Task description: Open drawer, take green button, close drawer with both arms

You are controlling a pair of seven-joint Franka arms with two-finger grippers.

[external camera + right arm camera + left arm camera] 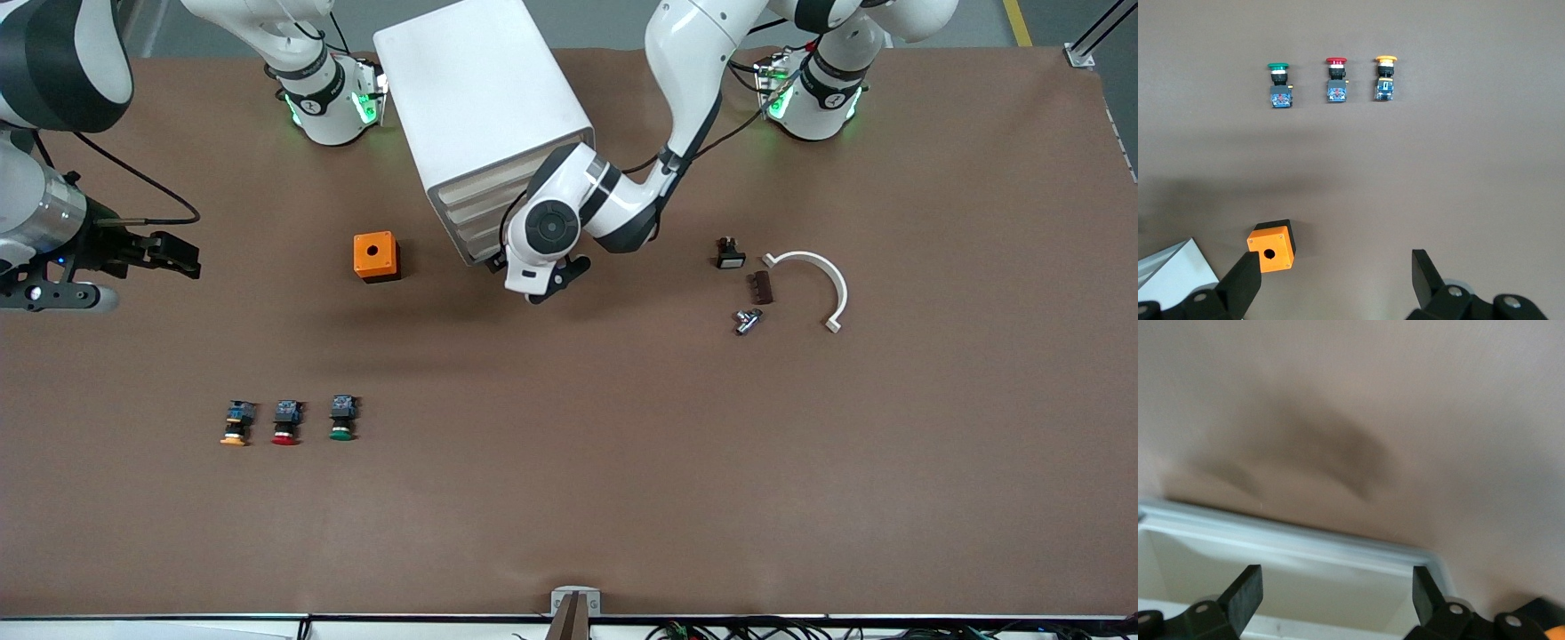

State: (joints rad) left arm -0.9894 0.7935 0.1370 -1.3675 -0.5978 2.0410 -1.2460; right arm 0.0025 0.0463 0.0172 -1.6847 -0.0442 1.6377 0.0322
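The white cabinet (pixel 480 107) stands between the arms' bases, and its four beige drawer fronts (pixel 476 218) look flush and shut. My left gripper (pixel 544 284) is low at the cabinet's front by the lowest drawer. In the left wrist view it is open (pixel 1338 583), with a white rim and beige face (pixel 1305 550) between its fingers, and it holds nothing. The green-capped button (pixel 342 418) lies on the table nearer the camera and also shows in the right wrist view (pixel 1279 83). My right gripper (pixel 176 253) is open (pixel 1336 267) and empty, up over the table at the right arm's end.
A red-capped button (pixel 285 422) and a yellow-capped button (pixel 236 423) lie in a row beside the green one. An orange box with a round hole (pixel 376 257) sits beside the cabinet. A white curved piece (pixel 818 280) and small parts (pixel 747 289) lie toward the left arm's end.
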